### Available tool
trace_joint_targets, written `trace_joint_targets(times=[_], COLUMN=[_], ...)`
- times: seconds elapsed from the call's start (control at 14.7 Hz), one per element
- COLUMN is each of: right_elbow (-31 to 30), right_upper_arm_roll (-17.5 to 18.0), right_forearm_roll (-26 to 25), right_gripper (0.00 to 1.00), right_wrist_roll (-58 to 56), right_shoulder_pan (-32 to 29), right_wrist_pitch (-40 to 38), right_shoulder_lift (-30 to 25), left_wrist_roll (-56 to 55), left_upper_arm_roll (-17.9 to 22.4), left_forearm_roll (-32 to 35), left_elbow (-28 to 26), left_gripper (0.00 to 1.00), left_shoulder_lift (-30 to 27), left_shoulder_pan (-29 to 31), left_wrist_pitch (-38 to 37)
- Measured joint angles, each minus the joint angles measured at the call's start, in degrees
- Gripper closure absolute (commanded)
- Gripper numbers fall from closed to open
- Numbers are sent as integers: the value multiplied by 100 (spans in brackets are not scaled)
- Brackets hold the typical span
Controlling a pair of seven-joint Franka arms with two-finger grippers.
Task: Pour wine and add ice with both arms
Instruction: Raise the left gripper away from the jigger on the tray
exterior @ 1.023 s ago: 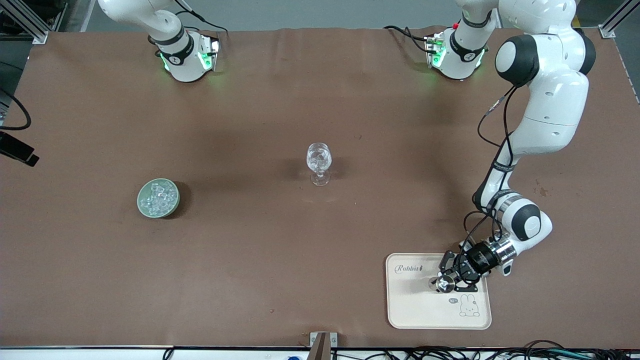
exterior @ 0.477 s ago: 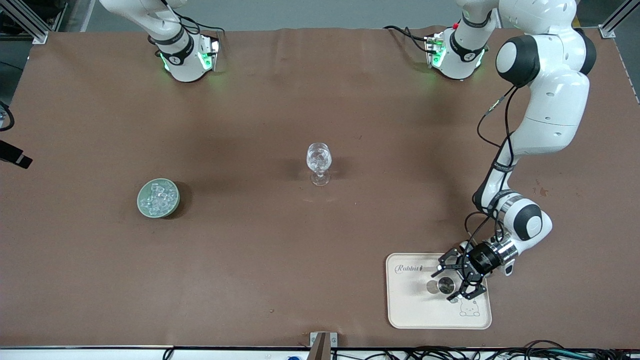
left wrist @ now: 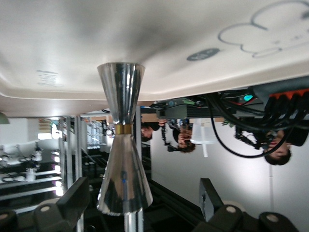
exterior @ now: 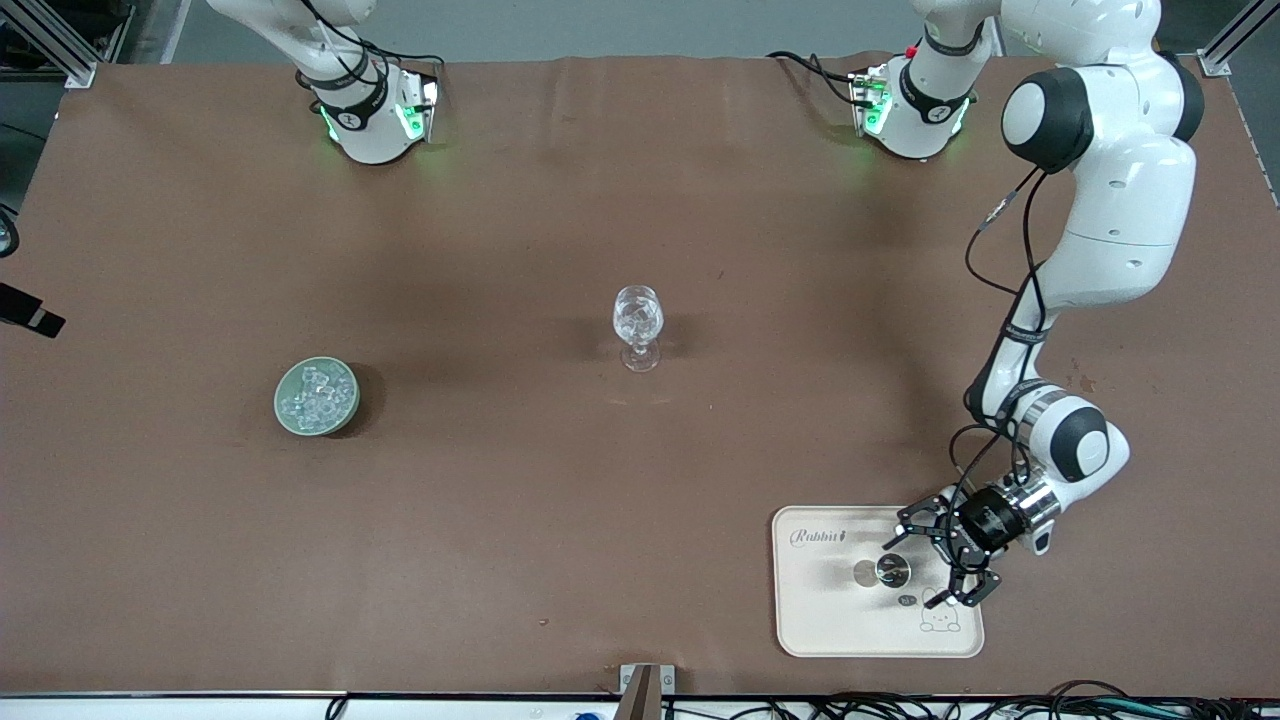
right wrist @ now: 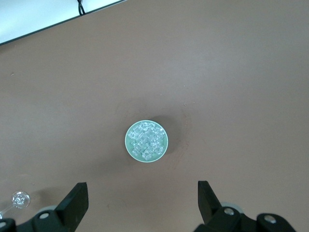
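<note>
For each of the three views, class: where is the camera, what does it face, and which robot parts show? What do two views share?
Front: high, facing the bases; both arms, left gripper beside the jigger.
Left wrist: low, facing jigger on tray; fingers.
Right wrist: high above ice dish; fingers.
Shared: dish.

The brown counter (exterior: 520, 520) carries a pale green dish (exterior: 316, 397) toward the right arm's end, a stemmed glass (exterior: 638, 325) mid-counter, and a cream tray (exterior: 820, 620) nearest the front camera.
</note>
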Motion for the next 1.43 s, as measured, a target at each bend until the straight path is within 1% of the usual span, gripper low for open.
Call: trace_joint_targets(times=[0.14,0.2,0.34,0.41,0.48,0.68,0.82,0.89,1.02,1.16,1.3,1.43], right_elbow=[-2,-6,-9,-10,-12,-26,-36,-40,-44,-50,-70,-125], right_upper_arm_roll=[80,89,91,91,94,103,87,84,77,74,66,54], right_forearm_roll=[-61,-82,-103,-132,-205,-357,-378,-383,-386,-387,-387,-387], right_gripper=[0,0,0,0,0,0,0,0,0,0,0,0], right_wrist_roll=[1,1,1,1,0,-1,0,0,0,0,1,1], right_shoulder_pan=[-45,-48,-58,-62,-62,-32,-4,1,5,8,8,8], right_wrist_pitch=[0,0,0,-2,-7,-20,-21,-21,-21,-21,-21,-20], right_shoulder_lift=[-2,-2,-3,-3,-4,-7,-9,-10,-13,-16,-24,-51], left_wrist_roll=[-76,-234,-616,-719,-740,-664,-312,13,670,1395,2060,2735], left_upper_arm_roll=[128,273,651,859,1110,2053,2513,2655,2741,2729,2632,2443], left_forearm_roll=[422,561,1100,1368,1499,1547,1579,1667,2170,2864,3664,4527], left_elbow=[-20,-38,-77,-85,-86,-15,78,111,142,180,206,213], left_gripper=[0,0,0,0,0,0,0,0,0,0,0,0], left_shoulder_lift=[-177,-284,-491,-562,-607,-639,-687,-759,-987,-1305,-1720,-2178], left_shoulder_pan=[38,33,36,49,53,63,71,70,62,19,-36,-69], left_wrist_pitch=[-183,-234,-531,-829,-1144,-2171,-2674,-2821,-2964,-2984,-2989,-2991])
